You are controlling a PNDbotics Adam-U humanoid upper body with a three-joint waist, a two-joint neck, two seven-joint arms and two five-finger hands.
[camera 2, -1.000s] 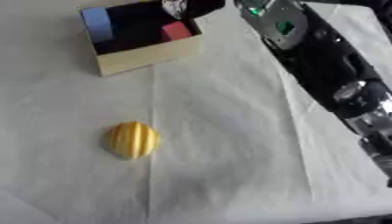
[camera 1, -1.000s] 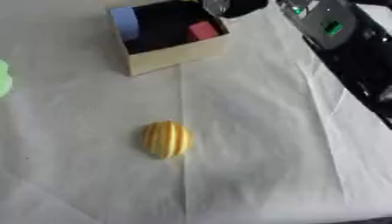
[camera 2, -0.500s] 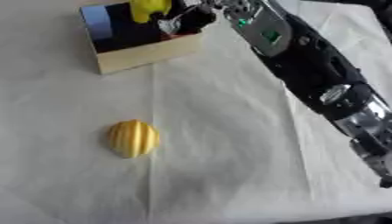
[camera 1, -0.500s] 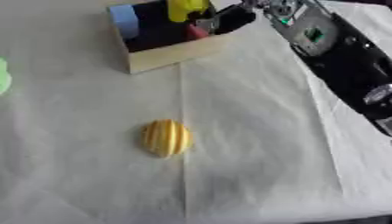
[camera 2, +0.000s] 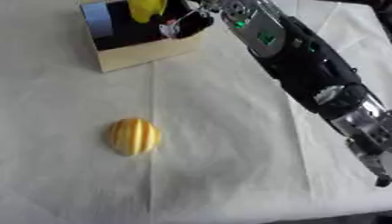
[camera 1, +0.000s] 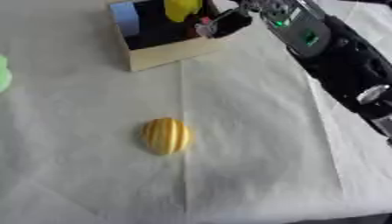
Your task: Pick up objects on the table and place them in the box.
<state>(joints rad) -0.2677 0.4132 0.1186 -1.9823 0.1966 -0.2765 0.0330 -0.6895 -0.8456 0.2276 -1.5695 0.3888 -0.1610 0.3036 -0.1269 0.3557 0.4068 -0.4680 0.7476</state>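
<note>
An open cardboard box (camera 1: 165, 54) stands at the far end of the table. Inside it I see a blue object (camera 1: 126, 18) at the left and a bit of red (camera 1: 204, 20) at the right. My right hand (camera 1: 228, 24) reaches in over the box's right wall, and a smooth yellow object (camera 1: 182, 8) is held at its fingers above the box's inside. A yellow ribbed, oval object (camera 1: 165, 135) lies alone on the white cloth at mid-table, well away from the hand. My left hand shows in neither view.
A green object (camera 1: 3, 74) peeks in at the left edge. My right arm (camera 2: 306, 70) runs diagonally across the right side. The white cloth (camera 1: 245, 166) has a crease down its middle, and its front edge shows at the lower right.
My right arm has come down from the top edge to the box, bringing the smooth yellow object over it. The ribbed object has not moved.
</note>
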